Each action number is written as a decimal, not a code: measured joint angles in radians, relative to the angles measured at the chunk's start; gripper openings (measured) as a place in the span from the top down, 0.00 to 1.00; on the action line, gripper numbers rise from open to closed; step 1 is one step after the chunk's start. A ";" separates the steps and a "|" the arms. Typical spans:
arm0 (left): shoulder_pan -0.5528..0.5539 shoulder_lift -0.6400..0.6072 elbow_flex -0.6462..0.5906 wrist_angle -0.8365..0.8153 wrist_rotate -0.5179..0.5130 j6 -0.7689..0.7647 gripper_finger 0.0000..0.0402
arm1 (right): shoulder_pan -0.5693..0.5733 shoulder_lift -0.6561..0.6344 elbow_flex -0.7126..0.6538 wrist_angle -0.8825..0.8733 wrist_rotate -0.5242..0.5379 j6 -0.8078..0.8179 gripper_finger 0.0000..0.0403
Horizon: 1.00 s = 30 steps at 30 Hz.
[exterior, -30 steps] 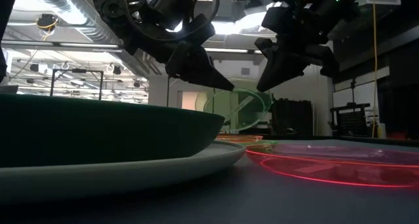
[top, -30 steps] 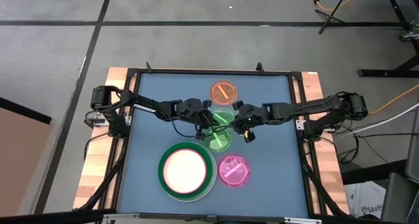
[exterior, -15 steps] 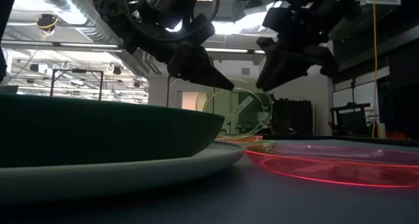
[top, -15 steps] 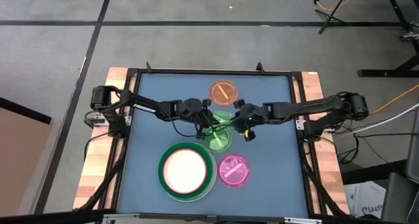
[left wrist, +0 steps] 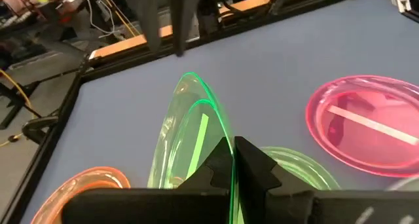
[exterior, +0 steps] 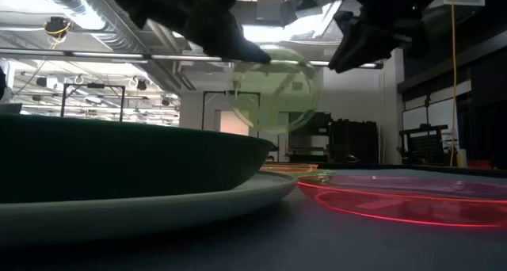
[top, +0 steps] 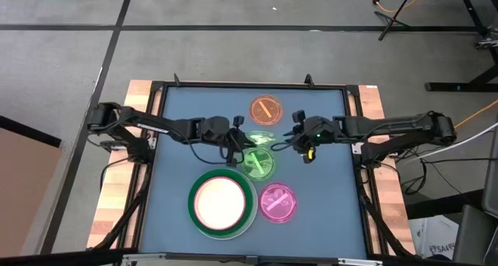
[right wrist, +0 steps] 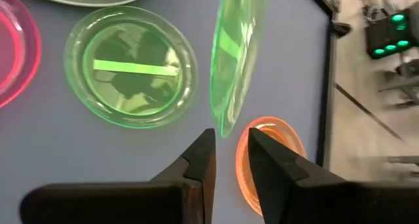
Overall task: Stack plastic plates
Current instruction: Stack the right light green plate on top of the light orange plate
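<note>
Plastic plates are spread over the blue table [top: 175,141]: a white plate [top: 220,202] nests in a dark green plate [top: 196,190] near the front, a small pink plate [top: 277,203] lies just beside that pair, a small orange plate [top: 265,109] sits toward the far edge, and a green plate [top: 259,164] lies flat at centre. A second translucent green plate [right wrist: 237,50] is off the table, tilted nearly on edge. The left gripper [left wrist: 232,160] is clamped on its rim, fingers pressed together with the thin edge between them, and carries it above the space between the flat green plate and the orange one. The right gripper [right wrist: 226,149] stands just beside the raised plate's opposite edge with its fingers parted a little and nothing between them; it does not appear to touch the plate. Judgement: the step in hand is a lift of one small plate for stacking, and the matching green plate below is the likely seat. The next move calls for tipping the held plate back to level, centring it over the flat one and lowering before release; a rim-only grip on a thin, slick dish risks swing or slip. The small plates are clear-tinted and shallow with raised rims, each with a bar mark across the base.
</note>
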 joint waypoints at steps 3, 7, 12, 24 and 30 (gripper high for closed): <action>-0.052 -0.050 0.000 -0.067 -0.031 -0.002 1.00 | 0.000 -0.017 0.000 0.000 0.008 0.000 0.79; -0.145 -0.104 0.000 -0.148 -0.052 -0.058 1.00 | 0.000 -0.017 0.000 -0.001 0.008 0.000 0.79; -0.282 -0.144 0.000 -0.244 -0.066 -0.177 1.00 | 0.000 -0.017 0.000 0.003 0.009 0.001 0.79; -0.608 -0.141 0.000 -0.339 -0.325 -0.367 1.00 | 0.000 -0.017 0.000 0.010 0.009 0.002 0.79; -0.690 -0.140 0.000 -0.347 -0.385 -0.430 0.99 | 0.000 -0.017 0.000 0.009 0.009 0.002 0.79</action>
